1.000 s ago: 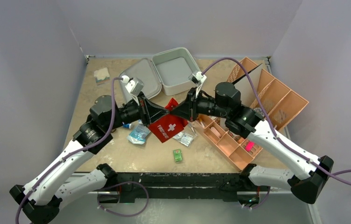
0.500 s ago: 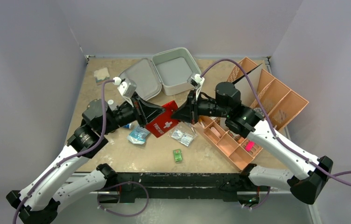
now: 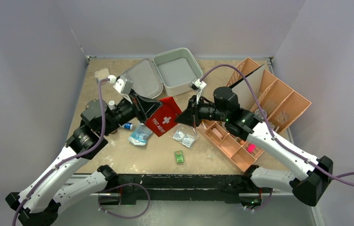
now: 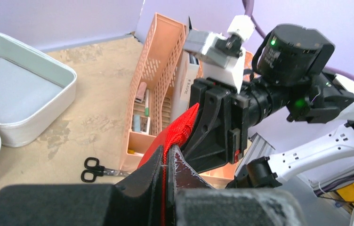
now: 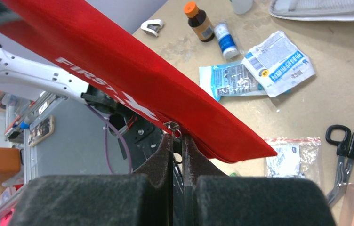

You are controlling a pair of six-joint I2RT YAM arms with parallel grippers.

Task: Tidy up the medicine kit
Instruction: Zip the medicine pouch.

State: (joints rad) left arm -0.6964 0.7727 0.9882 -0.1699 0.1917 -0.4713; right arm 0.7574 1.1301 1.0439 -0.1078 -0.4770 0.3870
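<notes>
The left claw [image 4: 168, 162] is clamped hard on one edge of the red first-aid pouch [image 3: 164, 117], with only a slight gap left between the jaws. The right claw [image 5: 177, 141] is pinched closed too, on the small metal zip pull [image 5: 173, 127] at the pouch's seam. The pouch hangs between them, lifted above the middle of the tabletop. The medicine kit [image 3: 177, 70] lies open at the far edge, about midway along and well apart from the pouch. This looks like the unzip. The left should anchor firmly while the right draws the pull straight along the teeth without twisting, or the tab may slip out. The loose sachets [image 3: 185, 137] and scissors [image 5: 351, 141] lie below, so the pouch should stay lifted.
</notes>
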